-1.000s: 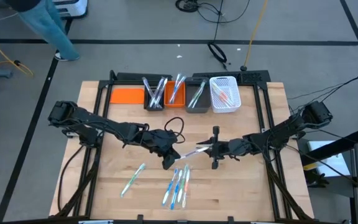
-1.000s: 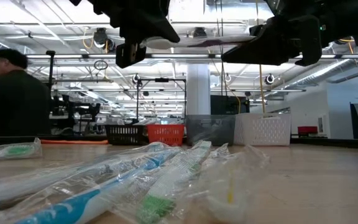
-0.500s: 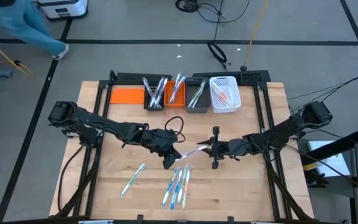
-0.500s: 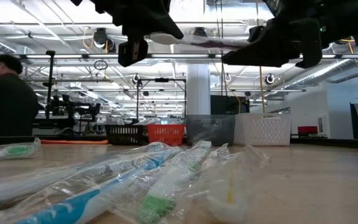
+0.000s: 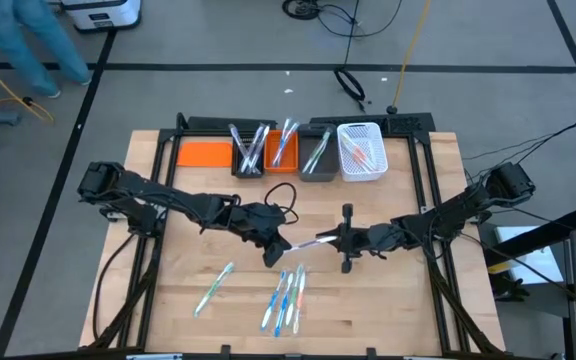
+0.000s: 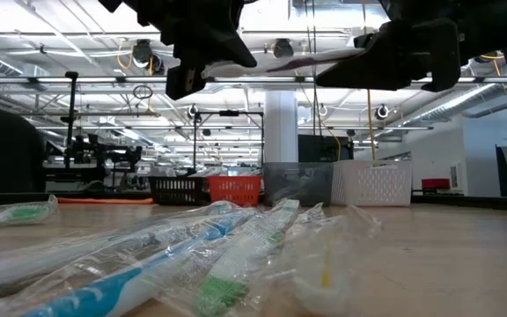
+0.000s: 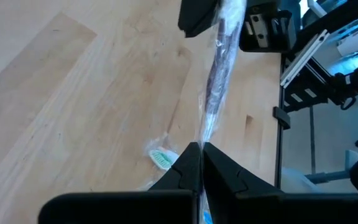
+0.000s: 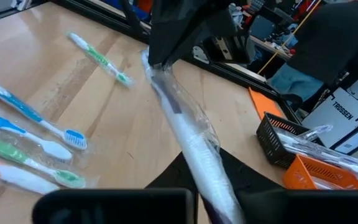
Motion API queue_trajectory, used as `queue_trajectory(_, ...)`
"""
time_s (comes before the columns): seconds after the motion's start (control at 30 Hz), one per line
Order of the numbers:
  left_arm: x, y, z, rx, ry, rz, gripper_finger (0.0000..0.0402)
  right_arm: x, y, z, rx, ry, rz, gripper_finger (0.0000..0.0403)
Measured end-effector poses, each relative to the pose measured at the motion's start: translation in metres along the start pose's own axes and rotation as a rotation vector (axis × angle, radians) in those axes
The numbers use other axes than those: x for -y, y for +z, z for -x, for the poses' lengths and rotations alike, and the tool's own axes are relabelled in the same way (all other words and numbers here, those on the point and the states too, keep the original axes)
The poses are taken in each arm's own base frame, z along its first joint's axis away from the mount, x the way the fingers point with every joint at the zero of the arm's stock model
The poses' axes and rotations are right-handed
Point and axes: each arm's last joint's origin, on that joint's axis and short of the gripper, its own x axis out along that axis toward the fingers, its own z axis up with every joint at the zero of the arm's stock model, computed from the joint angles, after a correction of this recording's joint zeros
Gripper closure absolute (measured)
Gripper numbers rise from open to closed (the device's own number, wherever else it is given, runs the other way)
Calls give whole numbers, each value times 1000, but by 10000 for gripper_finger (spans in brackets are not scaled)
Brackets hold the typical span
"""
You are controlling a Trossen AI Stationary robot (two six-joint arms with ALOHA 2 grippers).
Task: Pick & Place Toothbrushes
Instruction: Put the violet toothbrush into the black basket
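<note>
A toothbrush in a shiny clear wrapper (image 5: 308,243) hangs in the air over the middle of the table, stretched between my two grippers. My left gripper (image 5: 280,246) is shut on the end toward the table's left. At the other end, my right gripper (image 5: 334,240) is also shut on it. In the low view the toothbrush (image 6: 280,62) runs nearly level, high above the tabletop. Several more wrapped toothbrushes (image 5: 286,298) lie flat on the wood near the front edge, and one green one (image 5: 214,288) lies apart to their left. My left gripper pinches the wrapper's end (image 7: 202,134) between its two shut fingers. The fingers slant down from the table's left, roughly along the toothbrush. The toothbrush is clear of the table. My right gripper pinches the opposite end of the wrapped toothbrush (image 8: 197,149) between its two fingers, coming almost level from the table's right and lying along it. The toothbrush runs straight out from the fingers to the left gripper, lifted clear.
Along the far edge stand an orange tray (image 5: 203,153), a dark bin (image 5: 250,150), an orange bin (image 5: 281,150), a grey bin (image 5: 316,155) and a white basket (image 5: 361,152), most holding toothbrushes. A person (image 6: 3,132) is beyond the table.
My right gripper has shut on the toothbrush's end while both arms kept still. The toothbrush stays lifted between the two grippers. The person beyond the table has walked off toward the left.
</note>
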Motion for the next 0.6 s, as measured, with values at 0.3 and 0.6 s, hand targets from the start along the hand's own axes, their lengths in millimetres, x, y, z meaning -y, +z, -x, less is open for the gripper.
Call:
queue_trajectory(0.3,0,-1,0,-12,-4,24,394,-1,0,0,-2,-2,8,308)
queue_trajectory(0.6,0,-1,0,-12,-3,32,394,-2,-2,1,-25,5,66,255)
